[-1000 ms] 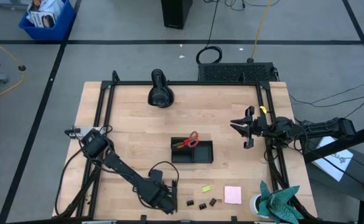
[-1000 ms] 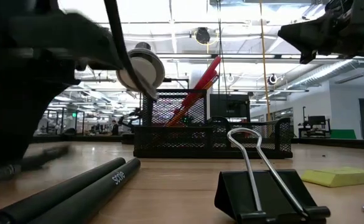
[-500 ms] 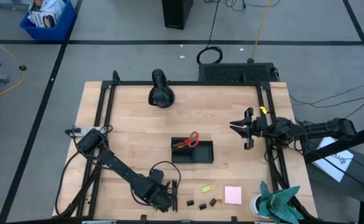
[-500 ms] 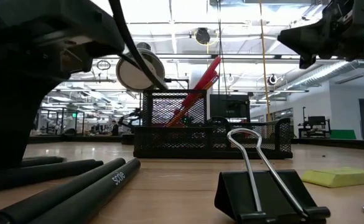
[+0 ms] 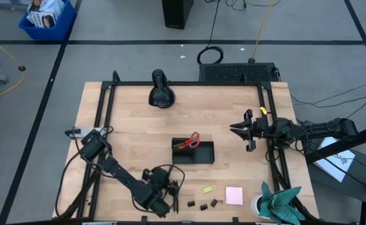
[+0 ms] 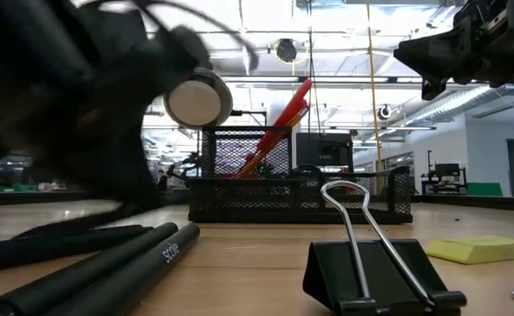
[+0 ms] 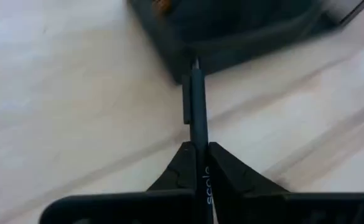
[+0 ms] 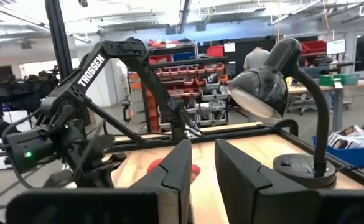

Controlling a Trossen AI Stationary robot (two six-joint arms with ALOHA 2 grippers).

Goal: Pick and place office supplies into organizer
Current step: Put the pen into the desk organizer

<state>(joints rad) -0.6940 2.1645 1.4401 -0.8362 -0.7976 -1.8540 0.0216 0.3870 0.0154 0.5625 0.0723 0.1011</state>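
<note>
We read "TROSSEN" on the left arm [image 8: 91,70] and "scale", partly legible, on a black pen [image 6: 164,252].

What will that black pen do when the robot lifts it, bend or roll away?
Probably neither. The black pen looks like a straight, stiff stick, so it likely won't bend. The left gripper has its fingers shut on it, which should stop it rolling. Set down loose, its round barrel could roll on the smooth wooden table.

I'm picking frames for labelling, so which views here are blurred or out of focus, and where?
Low view: the left arm is a motion-smeared dark mass, while the binder clip stays sharp. Left wrist view: the pen in the left gripper reads clearly, the organizer beyond is soft. High view: evenly sharp.
</note>
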